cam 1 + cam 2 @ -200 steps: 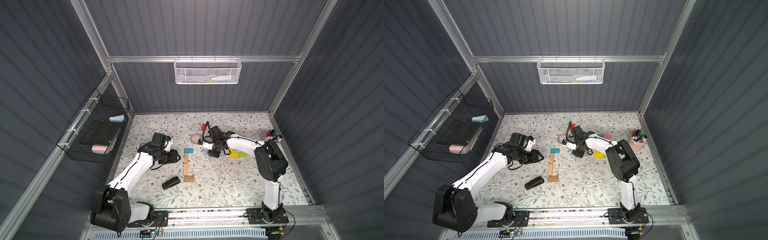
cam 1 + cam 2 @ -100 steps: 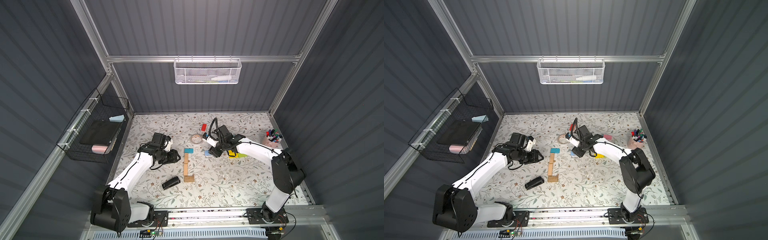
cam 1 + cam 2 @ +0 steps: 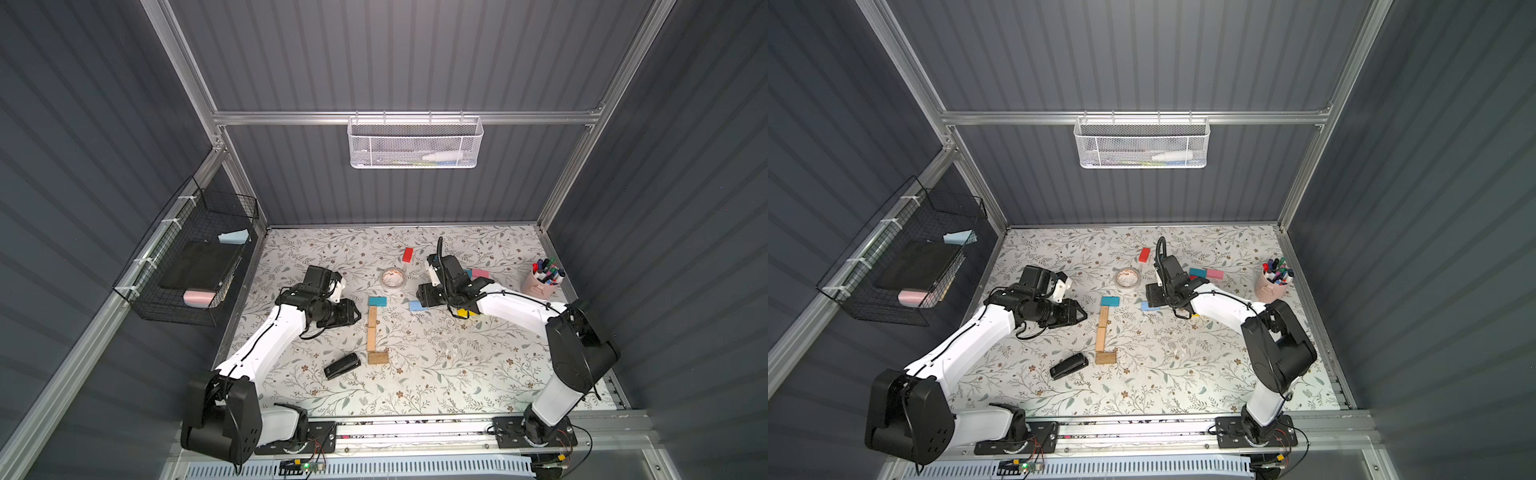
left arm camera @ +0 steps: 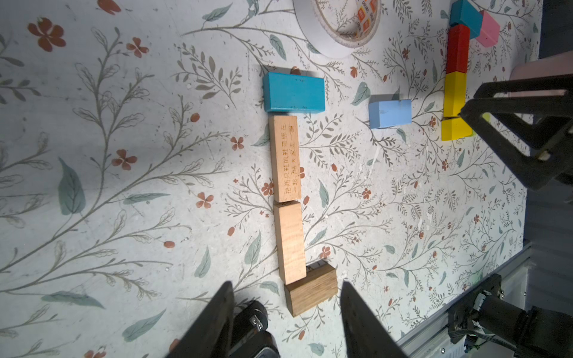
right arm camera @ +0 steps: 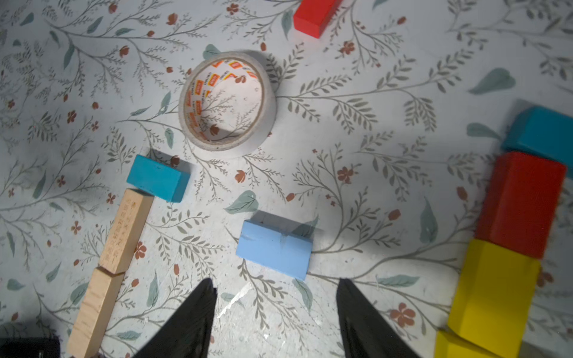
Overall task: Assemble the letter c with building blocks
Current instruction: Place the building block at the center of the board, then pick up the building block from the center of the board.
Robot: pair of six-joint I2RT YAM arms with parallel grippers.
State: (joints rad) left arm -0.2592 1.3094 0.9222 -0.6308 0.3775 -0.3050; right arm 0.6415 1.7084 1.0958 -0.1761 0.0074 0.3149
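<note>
Your right gripper [image 5: 276, 280] has backed off and spread its jaws. The light blue block [image 5: 274, 249] lies free just ahead of them, near the teal block [image 5: 158, 178] but apart from it. So far the letter has a spine of two tan blocks [image 4: 285, 158] end to end, with the teal block capping the far end and a darker wooden block [image 4: 310, 289] at the near end. Both arms of the C look unfinished. Your right arm stretches low toward the middle. Your left gripper [image 3: 353, 312] hovers beside the spine, partly open and empty.
</note>
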